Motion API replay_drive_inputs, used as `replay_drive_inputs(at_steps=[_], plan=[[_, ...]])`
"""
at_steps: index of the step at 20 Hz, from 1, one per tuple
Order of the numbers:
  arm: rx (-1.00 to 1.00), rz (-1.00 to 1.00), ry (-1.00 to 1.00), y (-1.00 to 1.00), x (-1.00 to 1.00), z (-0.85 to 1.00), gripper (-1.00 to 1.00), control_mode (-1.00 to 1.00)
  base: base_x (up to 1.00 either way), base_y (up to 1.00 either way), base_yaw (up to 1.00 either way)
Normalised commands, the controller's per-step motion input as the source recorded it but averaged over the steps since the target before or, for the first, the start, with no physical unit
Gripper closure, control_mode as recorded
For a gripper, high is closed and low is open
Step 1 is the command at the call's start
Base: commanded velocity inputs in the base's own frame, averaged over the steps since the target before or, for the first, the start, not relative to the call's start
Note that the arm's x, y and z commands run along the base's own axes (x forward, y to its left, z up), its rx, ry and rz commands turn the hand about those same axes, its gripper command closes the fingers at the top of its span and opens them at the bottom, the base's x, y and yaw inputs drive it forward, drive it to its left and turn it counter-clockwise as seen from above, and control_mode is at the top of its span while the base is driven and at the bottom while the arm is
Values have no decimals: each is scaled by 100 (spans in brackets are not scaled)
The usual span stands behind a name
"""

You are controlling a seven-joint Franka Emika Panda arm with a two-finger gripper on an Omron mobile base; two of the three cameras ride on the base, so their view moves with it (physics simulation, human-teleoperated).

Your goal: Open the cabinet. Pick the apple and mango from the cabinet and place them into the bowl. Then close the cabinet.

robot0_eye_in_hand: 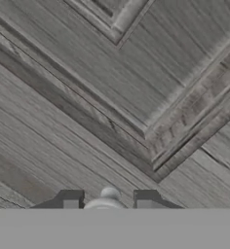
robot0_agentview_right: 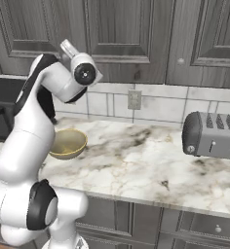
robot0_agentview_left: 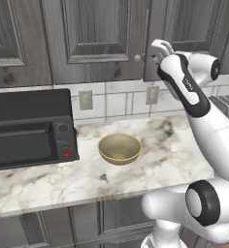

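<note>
Bowl: you have the tan bowl [robot0_agentview_left: 119,147] upright on the marble counter [robot0_agentview_left: 48,181], with nothing visible inside it. In the left base view it sits near the centre, with the black microwave [robot0_agentview_left: 31,128] at its 9 o'clock, close but apart.

Cabinet: you are facing the grey wood-grain cabinet [robot0_agentview_left: 94,36] with the right door slightly ajar, so you can see only a sliver of the inside. A bit of orange fruit shows at the door gap.

Knob: the pale round knob [robot0_eye_in_hand: 106,200] sits at the lower corner of a door, at about 1 o'clock from the bowl in the left base view.

Arm: your arm rises from the base, bends at the elbow and reaches up to the cabinet face, wrist tipped toward the door.

Gripper: your gripper [robot0_eye_in_hand: 107,200] is right at the door. In the hand view the two dark fingertips [robot0_eye_in_hand: 70,199] stand either side of the knob, a narrow gap on each side. The jaws are parted around it, not clamped.

Toaster: a grey toaster [robot0_agentview_right: 212,134] stands on the counter at 3 o'clock in the right base view, well apart from the bowl.
</note>
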Motion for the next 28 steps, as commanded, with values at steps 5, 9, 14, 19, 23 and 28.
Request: replay_drive_inputs(at_steps=[5,9,14,19,23,28], plan=[[0,0,7,-33,-38,28,100,-100,0,0,0],[0,0,6,-34,-45,20,100,-100,0,0,0],[0,0,-2,-36,-56,9,100,-100,0,0,0],[0,0,-7,-44,-64,2,100,-100,0,0,0],[0,0,-1,-47,-63,4,100,-100,0,0,0],[0,0,0,-45,-57,2,100,-100,0,0,0]])
